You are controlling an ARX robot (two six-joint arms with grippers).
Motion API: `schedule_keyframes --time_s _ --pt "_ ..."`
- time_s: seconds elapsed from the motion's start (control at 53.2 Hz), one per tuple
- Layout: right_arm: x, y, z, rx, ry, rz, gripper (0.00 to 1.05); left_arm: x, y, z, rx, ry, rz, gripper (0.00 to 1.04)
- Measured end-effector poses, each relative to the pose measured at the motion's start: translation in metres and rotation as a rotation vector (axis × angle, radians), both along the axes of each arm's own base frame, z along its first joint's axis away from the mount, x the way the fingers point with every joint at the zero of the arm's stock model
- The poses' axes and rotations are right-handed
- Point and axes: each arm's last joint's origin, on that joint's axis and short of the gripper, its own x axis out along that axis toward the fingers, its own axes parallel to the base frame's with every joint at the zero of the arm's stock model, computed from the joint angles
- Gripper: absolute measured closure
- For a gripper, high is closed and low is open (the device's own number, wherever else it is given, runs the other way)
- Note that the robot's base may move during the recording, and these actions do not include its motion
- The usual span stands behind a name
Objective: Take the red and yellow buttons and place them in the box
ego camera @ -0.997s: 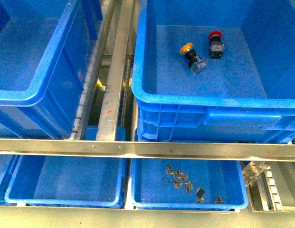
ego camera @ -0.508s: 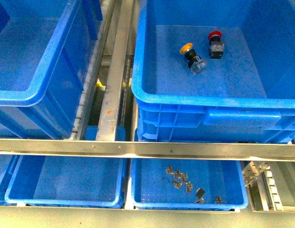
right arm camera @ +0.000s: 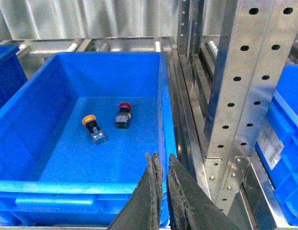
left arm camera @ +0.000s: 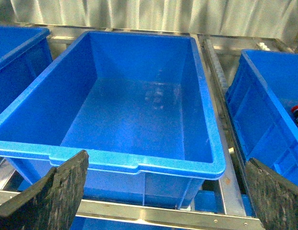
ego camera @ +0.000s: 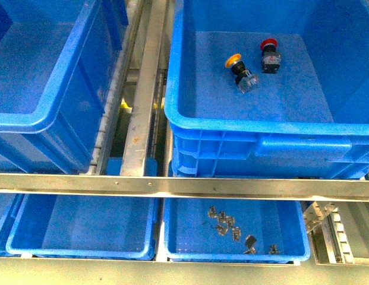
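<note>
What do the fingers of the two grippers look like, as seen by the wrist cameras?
The left gripper has dark, flat fingers with a rough, worn surface. The right gripper has dark, tapered fingers with pale scuffed edges. No cables or markings are visible.

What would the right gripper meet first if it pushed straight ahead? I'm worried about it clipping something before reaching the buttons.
Probably the near rim of the blue crate: the right gripper, nearly shut, sits close to it, though depth is unclear.
</note>
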Motion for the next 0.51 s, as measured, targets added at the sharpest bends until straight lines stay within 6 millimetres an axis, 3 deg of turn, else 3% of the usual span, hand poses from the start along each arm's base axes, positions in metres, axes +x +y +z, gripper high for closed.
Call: schedule_keyframes --time_s 0.15,0.508 --pt "-0.01 0.0 -0.003 0.0 0.013 0.001 1.01 0.0 0.0 0.0 0.0 0.0 0.0 0.08" --pt "-0.012 0.0 -0.003 0.0 0.003 0.0 1.01 0.0 0.0 0.0 0.0 0.0 0.0 0.08"
